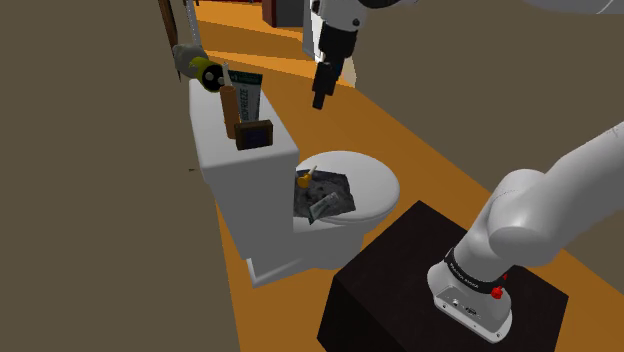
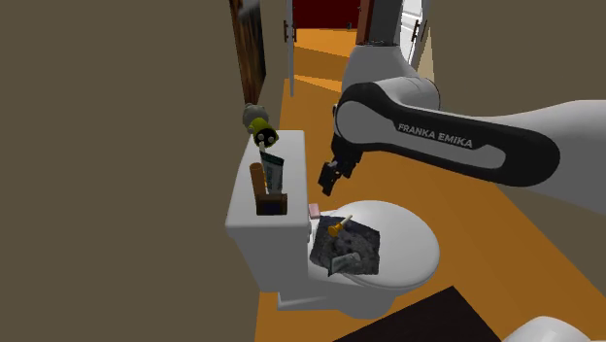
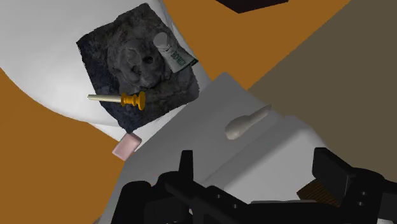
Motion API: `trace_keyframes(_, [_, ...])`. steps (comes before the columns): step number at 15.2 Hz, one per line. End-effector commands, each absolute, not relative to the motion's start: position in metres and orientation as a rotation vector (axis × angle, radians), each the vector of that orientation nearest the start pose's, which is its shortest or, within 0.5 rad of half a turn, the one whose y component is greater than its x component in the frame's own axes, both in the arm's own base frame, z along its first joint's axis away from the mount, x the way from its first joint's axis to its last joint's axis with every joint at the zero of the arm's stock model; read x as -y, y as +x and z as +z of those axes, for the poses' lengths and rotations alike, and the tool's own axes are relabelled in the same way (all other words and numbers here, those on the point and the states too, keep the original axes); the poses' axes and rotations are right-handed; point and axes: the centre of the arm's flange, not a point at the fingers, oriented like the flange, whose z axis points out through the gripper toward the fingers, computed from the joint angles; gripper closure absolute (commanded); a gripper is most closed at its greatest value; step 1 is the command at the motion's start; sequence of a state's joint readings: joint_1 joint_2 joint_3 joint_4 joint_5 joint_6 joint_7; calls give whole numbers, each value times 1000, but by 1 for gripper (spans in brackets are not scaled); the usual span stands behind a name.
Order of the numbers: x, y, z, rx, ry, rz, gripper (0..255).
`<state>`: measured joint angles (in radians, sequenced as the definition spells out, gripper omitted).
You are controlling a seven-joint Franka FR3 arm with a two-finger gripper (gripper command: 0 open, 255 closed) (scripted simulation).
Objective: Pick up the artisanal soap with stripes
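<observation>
A small dark brown block with a blue face, the soap [image 1: 254, 134], stands at the near end of the white toilet tank [image 1: 232, 170]. It shows brown [image 2: 271, 204] in the second exterior view, and its striped corner [image 3: 313, 191] shows beside one finger in the wrist view. My gripper [image 1: 319, 99] hangs in the air to the shoulder view's right of the tank, above the toilet lid's back. Its fingers [image 3: 186, 167] stand apart with nothing between them. A small pink block [image 3: 126, 146] lies on the lid next to the tank.
A toothpaste tube [image 1: 246, 94], a brown bottle [image 1: 230, 108] and a yellow-black round thing [image 1: 205, 72] stand behind the soap on the tank. A dark grey cloth [image 1: 326, 193] with a yellow-handled tool [image 3: 124, 98] and a small tube [image 3: 170, 52] lies on the lid [image 1: 372, 180]. The black stand [image 1: 400, 285] is close by.
</observation>
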<state>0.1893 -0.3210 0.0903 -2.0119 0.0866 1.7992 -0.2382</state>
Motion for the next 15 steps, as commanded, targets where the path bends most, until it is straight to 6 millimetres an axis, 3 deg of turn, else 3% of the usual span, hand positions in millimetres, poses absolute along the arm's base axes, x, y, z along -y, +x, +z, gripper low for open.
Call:
trace_keyframes(1, [-164,456,591,839,-2950,-156,0])
trace_keyframes(9, [-259,488,576,1131,-2806,-123,0])
trace_keyframes(15, [-265,490,548,1149,-2795,-121,0])
